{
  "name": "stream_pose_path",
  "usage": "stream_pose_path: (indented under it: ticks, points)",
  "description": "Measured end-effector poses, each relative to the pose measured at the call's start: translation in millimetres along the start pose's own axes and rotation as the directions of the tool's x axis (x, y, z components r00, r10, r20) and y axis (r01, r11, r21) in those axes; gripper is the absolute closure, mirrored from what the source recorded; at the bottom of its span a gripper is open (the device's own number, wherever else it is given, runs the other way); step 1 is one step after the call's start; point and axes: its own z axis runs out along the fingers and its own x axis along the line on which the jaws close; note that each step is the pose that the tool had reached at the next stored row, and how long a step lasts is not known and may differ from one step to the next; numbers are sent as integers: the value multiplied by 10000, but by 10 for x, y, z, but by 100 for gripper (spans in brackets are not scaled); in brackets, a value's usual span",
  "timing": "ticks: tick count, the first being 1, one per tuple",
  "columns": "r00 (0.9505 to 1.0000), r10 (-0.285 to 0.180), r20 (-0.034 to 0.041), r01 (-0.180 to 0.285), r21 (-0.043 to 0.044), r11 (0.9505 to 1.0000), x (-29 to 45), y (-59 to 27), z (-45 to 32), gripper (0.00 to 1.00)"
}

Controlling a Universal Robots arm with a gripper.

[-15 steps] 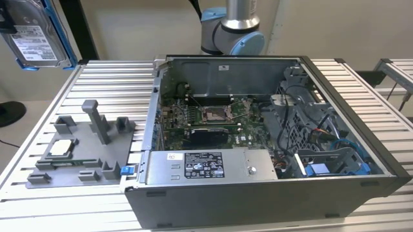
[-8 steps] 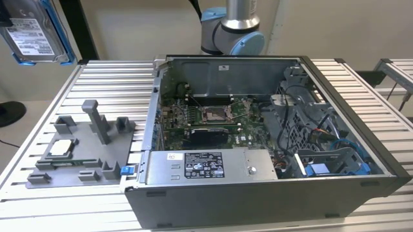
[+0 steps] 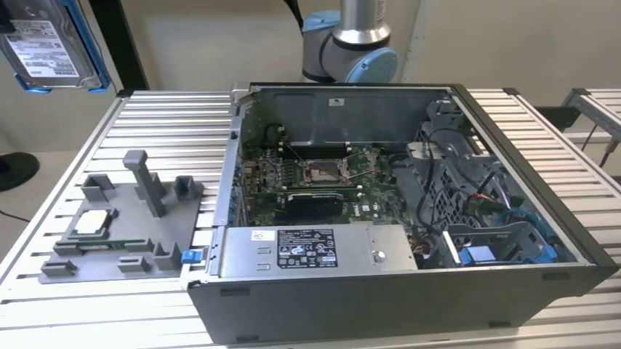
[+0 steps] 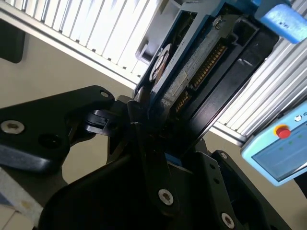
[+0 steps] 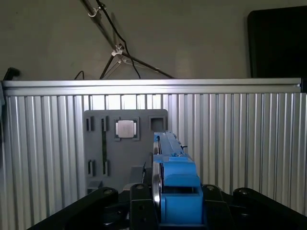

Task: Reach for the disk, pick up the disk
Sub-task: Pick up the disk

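Where the disk [image 3: 51, 45] hangs: well above the grey fixture plate [image 3: 136, 236], clear of it.
Fingers [image 5: 140, 208]: clamped on the disk's flat faces (edge-on in both wrist views).
Long axis: runs across the fingers.

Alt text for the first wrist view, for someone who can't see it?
The gripper is shut on the disk, seen edge-on with its blue frame facing the camera. Behind it is the ribbed metal table, where a grey fixture plate holds a small square pale-topped chip.
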Motion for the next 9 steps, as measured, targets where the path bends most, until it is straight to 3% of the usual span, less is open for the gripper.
stream_pose_path:
  ticks: [9]
  points:
    - [10000, 0, 4, 0, 0, 10000, 0, 0, 0, 100]
